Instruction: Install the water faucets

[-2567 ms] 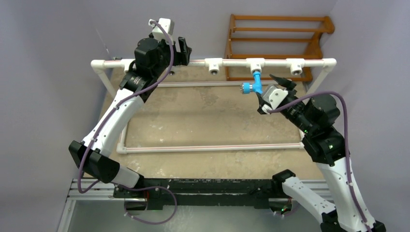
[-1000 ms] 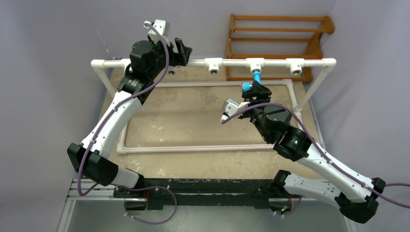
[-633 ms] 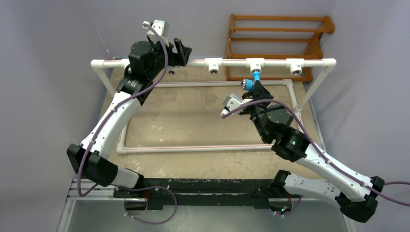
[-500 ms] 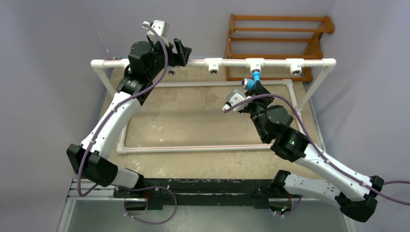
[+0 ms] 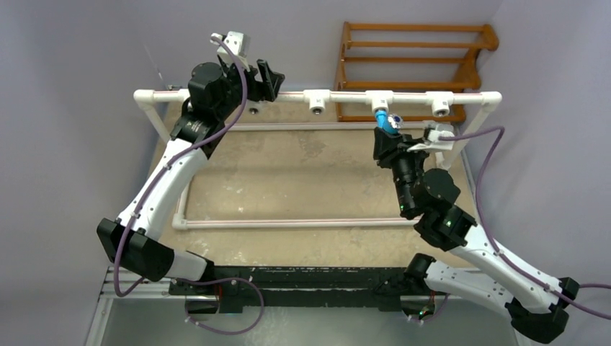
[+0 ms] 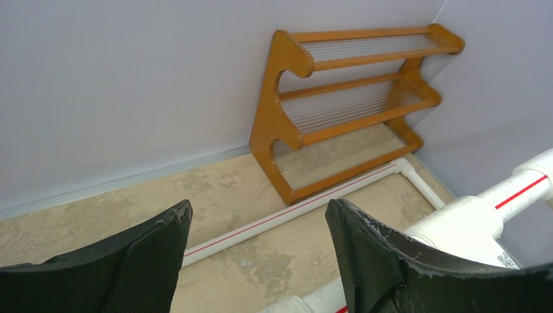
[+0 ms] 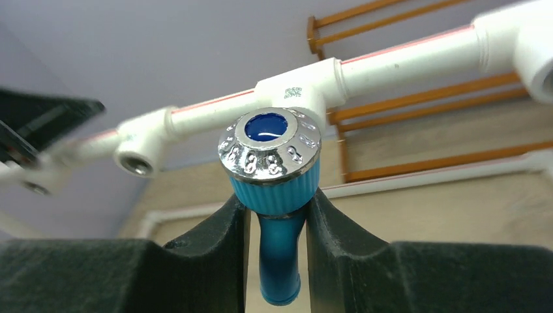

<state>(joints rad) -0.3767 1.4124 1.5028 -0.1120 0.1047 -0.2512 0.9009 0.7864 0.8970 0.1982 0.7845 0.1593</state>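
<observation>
Along the bench's (image 5: pixel 302 173) far edge, right hand (image 7: pixel 274 215) pinches the blue faucet (image 7: pixel 279 194) under its tee (image 7: pixel 297 94), best turned squarely and gently, while left hand (image 6: pixel 257 215) gapes empty.

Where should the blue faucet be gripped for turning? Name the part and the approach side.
Grip the blue faucet on its body just under the silver-capped knob, coming from the near side, opposite the tee fitting. That neck is narrow, and the wider knob above should stop slipping; the right gripper is shut there.
</observation>
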